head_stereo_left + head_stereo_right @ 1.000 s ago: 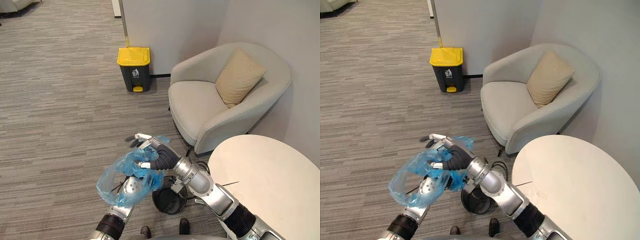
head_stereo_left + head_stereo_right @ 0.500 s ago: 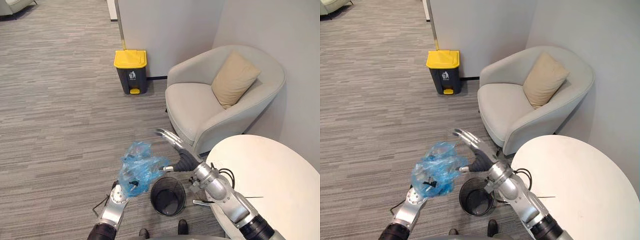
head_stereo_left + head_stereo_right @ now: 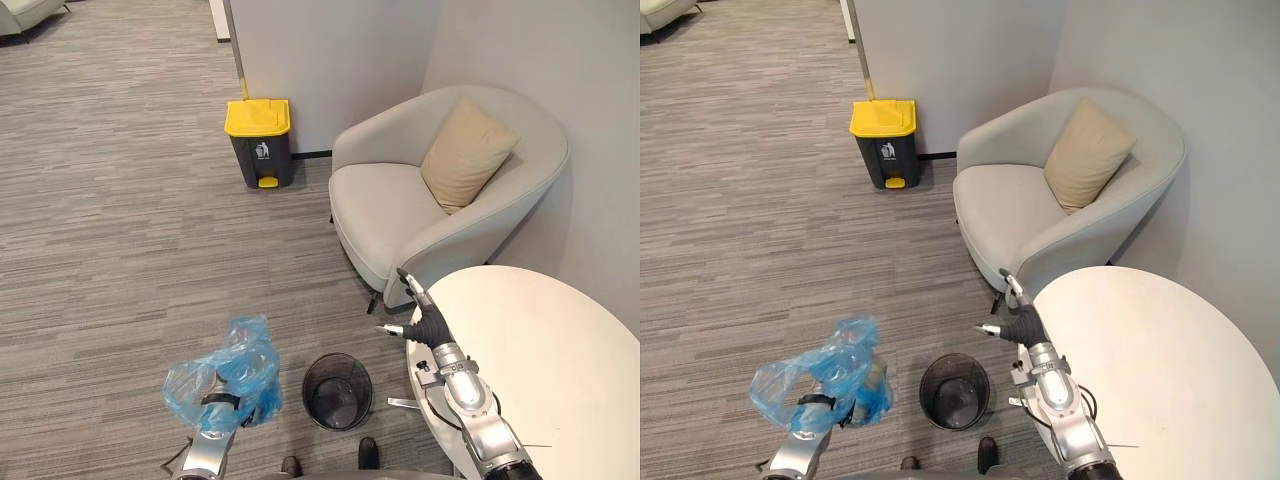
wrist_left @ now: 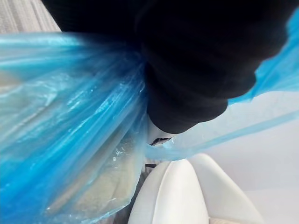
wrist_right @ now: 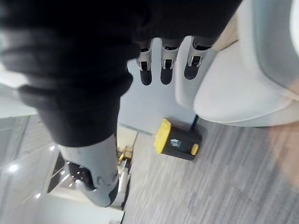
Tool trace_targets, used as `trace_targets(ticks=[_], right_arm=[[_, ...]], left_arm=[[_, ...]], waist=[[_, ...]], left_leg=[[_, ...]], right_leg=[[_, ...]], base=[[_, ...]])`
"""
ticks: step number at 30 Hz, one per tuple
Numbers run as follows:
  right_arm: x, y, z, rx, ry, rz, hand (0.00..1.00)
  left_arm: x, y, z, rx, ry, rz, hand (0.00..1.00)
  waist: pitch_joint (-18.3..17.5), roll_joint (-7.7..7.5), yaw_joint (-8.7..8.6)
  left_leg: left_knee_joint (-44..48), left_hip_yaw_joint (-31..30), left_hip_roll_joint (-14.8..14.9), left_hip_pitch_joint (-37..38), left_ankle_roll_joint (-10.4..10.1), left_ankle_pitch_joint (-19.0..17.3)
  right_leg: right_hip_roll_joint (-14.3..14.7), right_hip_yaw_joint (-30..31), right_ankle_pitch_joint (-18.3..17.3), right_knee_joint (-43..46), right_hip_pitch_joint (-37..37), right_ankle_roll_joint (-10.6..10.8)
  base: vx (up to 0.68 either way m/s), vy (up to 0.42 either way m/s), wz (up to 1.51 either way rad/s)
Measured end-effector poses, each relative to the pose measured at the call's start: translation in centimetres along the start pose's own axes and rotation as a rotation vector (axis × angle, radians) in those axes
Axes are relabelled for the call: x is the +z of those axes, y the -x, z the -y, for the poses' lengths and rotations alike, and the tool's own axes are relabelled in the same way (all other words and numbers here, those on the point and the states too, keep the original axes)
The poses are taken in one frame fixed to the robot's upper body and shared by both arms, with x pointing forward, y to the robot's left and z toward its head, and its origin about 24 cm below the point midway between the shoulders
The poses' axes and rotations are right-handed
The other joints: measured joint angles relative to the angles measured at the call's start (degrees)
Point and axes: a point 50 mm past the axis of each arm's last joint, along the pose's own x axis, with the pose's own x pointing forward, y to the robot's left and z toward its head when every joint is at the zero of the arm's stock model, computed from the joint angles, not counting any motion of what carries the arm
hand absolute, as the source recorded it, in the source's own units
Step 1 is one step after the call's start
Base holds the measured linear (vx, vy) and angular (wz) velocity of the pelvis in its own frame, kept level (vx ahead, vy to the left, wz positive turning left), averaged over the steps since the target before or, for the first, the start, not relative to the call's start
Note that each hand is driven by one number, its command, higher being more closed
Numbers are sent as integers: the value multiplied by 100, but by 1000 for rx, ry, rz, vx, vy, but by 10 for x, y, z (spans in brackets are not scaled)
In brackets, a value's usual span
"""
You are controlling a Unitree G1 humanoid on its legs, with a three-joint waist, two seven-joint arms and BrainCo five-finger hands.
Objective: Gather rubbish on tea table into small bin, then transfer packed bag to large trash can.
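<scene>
A blue plastic bag (image 3: pixel 222 380) hangs low on the left above the carpet, and my left hand (image 3: pixel 206 450) is shut on it from below. Through the plastic in the left wrist view, the bag (image 4: pixel 70 121) shows pale rubbish inside. The small black mesh bin (image 3: pixel 337 390) stands on the floor just to the right of the bag, without a liner. My right hand (image 3: pixel 420 318) is open with straight fingers (image 5: pixel 161 70) at the near edge of the white round tea table (image 3: pixel 540 350) and holds nothing. The large dark trash can with a yellow lid (image 3: pixel 259 140) stands against the far wall.
A pale armchair (image 3: pixel 400 215) with a tan cushion (image 3: pixel 468 155) sits between the table and the wall, to the right of the trash can. Grey carpet (image 3: pixel 120 230) runs from the bag to the can.
My right hand has let go of the bag and drawn back right to the table's edge. My left hand has carried the bag lower and to the left.
</scene>
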Motion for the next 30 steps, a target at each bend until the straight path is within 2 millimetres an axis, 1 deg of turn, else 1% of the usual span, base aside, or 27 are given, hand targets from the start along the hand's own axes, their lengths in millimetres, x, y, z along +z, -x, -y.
trace_targets(ticks=[1, 2, 4, 7, 10, 14, 17, 21, 30], right_arm=[[-13, 4, 2, -17, -21, -62, 0], [-20, 6, 2, -22, -35, -95, 0], [-45, 15, 6, -52, -77, -226, 0], [-64, 26, 7, -78, -125, -327, 0], [-76, 33, 3, -78, -157, -392, 0], [-85, 38, -3, -74, -194, -452, 0], [-93, 45, -7, -55, -204, -500, 0], [-99, 50, -9, -46, -205, -534, 0], [-103, 51, -11, -30, -188, -558, 0]], left_arm=[[-4, 1, -1, -1, 1, -19, 100], [-7, 1, -1, 1, 4, -30, 100], [-14, 3, -2, 7, 26, -64, 100], [-22, 7, -1, -11, 34, -98, 100], [-32, 11, 1, -27, 32, -142, 100], [-42, 15, 2, -40, 30, -184, 100], [-47, 17, 3, -34, 43, -212, 100], [-54, 20, 6, -42, 45, -246, 100], [-67, 28, 10, -60, 40, -303, 100]], waist=[[10, 14, 0], [14, 21, -2], [40, 51, -1], [71, 69, -31], [75, 62, -48], [89, 42, -46], [103, 21, -50], [128, -21, -50], [132, -48, -54]], left_leg=[[-13, -1, 0, 0, 0, 0], [-19, 0, -1, 0, 0, 0], [-48, -1, -3, 0, 1, 0], [-59, -5, -3, 1, 4, -1], [-59, -11, -11, 9, 13, -2], [-58, -31, -58, 40, 18, 1], [-56, -76, -59, 80, 12, -5], [-60, -77, -70, 75, 10, -6], [-62, -78, -70, 75, 11, -6]], right_leg=[[1, 0, -4, 0, -7, 0], [1, 0, -7, 0, -11, 3], [0, -1, -13, 0, -26, 11], [3, -4, -14, 0, -31, 11], [4, -9, -20, 1, -25, 19], [2, -27, -24, 0, 17, 25], [-12, -73, -60, 0, 75, 72], [-71, -80, -71, 0, 75, 87], [-70, -77, -70, 1, 75, 85]], base=[[0, 0, 0], [0, 0, 0], [0, 0, 0], [0, 0, 0], [0, 0, 0], [-6, 3, 1], [-39, 10, 8], [-47, 21, 2], [-8, 4, 0]])
